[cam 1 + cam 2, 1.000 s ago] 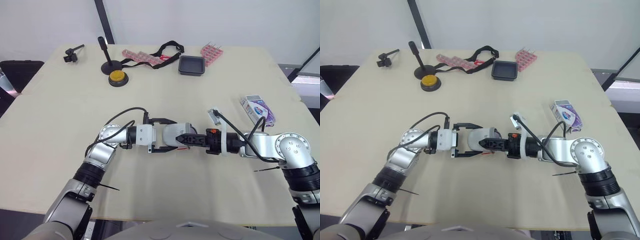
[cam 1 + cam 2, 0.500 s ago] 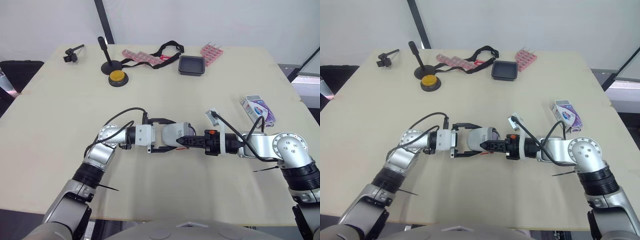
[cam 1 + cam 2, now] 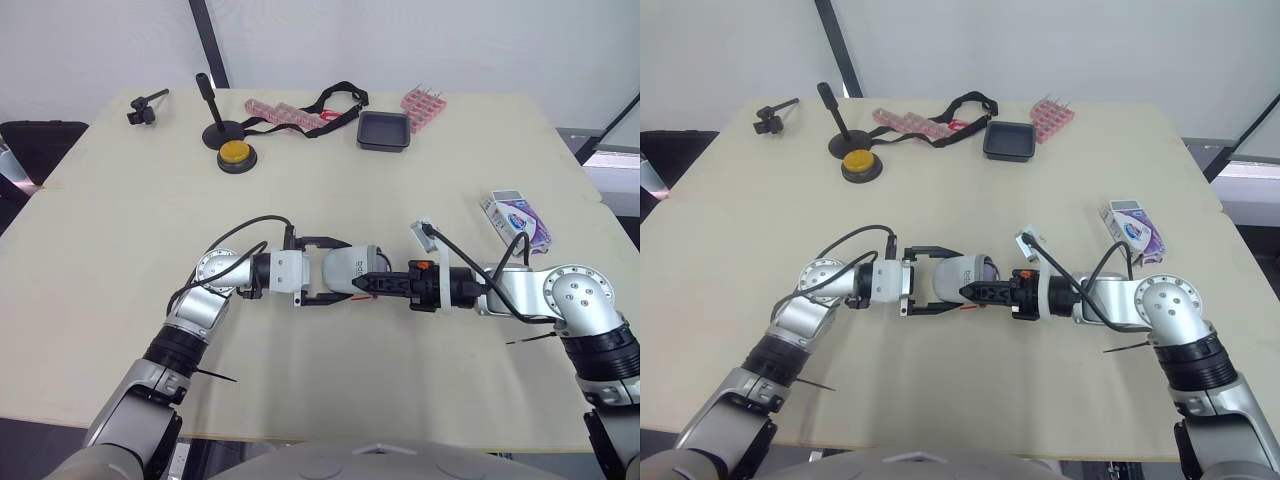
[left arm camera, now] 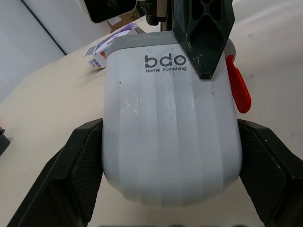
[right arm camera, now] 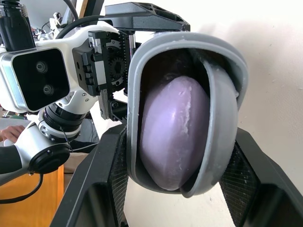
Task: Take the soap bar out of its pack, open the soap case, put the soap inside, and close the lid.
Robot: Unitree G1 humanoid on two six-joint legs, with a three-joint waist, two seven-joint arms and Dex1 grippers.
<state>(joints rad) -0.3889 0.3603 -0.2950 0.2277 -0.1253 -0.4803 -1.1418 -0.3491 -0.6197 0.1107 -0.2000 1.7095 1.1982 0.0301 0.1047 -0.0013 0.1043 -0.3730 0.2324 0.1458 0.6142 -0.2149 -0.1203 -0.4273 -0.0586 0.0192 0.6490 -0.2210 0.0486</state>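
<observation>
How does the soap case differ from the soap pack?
The soap case is rounded and pale grey; the soap pack is a boxy white-and-purple carton. The case is clamped by the left pincer and right pincer; the pack lies untouched on the table. Both show purple: soap inside the case, print on the pack.

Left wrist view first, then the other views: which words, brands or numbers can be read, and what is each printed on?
"bdo": dark letters on the case.
"Home Furnishing": smaller line just under "bdo", on the same case.
Pack: it carries print, but too small to read.
Pink packets: no text can be made out.
</observation>
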